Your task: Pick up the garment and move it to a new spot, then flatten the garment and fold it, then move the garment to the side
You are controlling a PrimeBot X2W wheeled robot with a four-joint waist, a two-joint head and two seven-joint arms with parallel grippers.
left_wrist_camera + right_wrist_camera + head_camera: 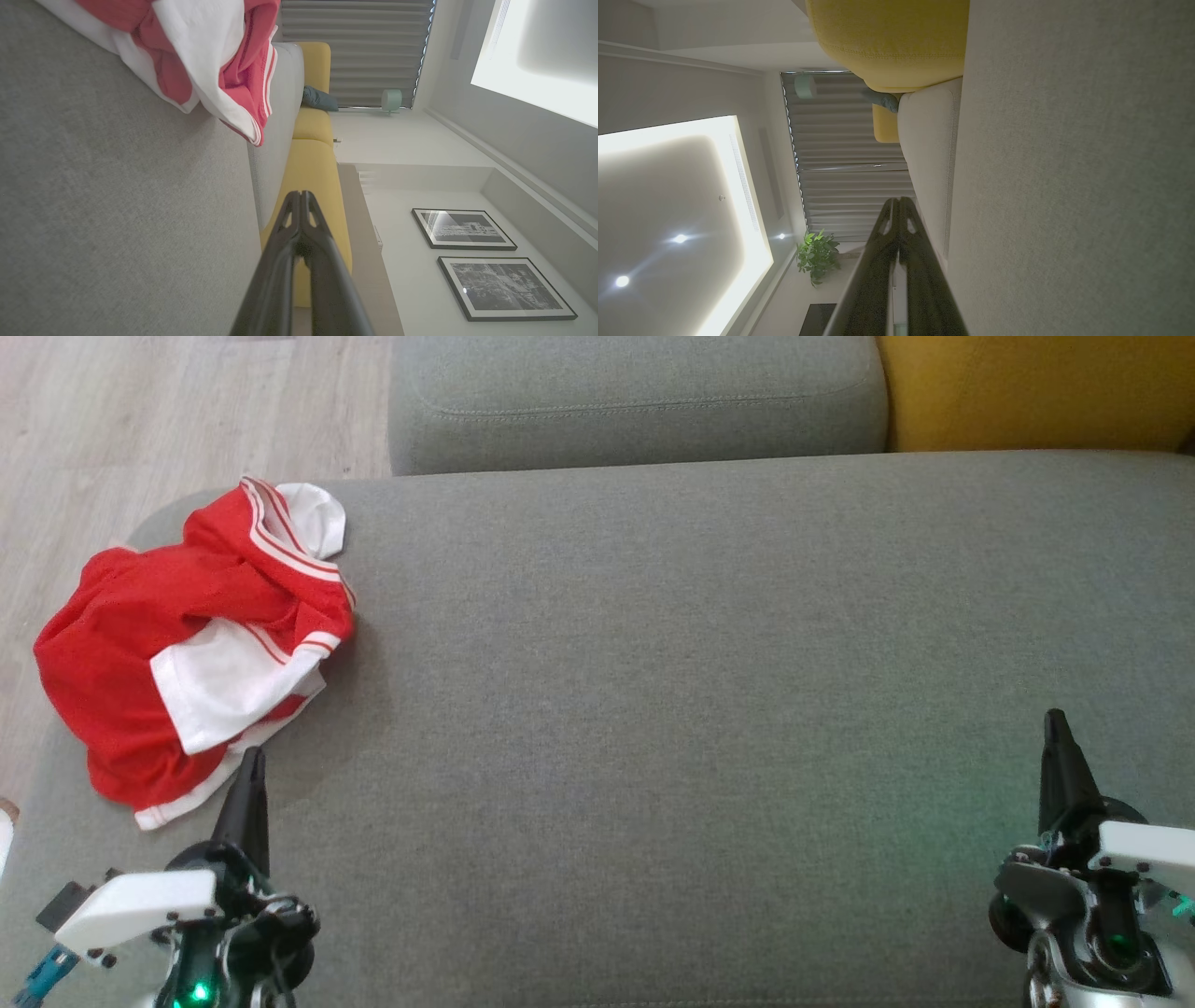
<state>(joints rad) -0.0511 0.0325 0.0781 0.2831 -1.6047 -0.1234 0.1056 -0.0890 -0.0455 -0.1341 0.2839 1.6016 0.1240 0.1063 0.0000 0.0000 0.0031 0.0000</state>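
A crumpled red and white garment [201, 639] lies in a heap at the left end of the grey sofa seat [672, 691]. In the left wrist view the garment [196, 56] bunches at the top left. My left gripper [253, 758] is shut and empty at the lower left, its tips just below the garment's near hem. My left gripper [299, 193] shows its fingers pressed together. At the lower right my right gripper [1056, 717] is shut and empty over bare seat, far from the garment. In its own view my right gripper [899, 200] is likewise closed.
A grey back cushion [635, 401] runs along the far side, with a yellow cushion [1036, 387] at the back right. Wooden floor [140, 420] lies beyond the seat's left edge. Bare grey seat stretches wide between the two grippers.
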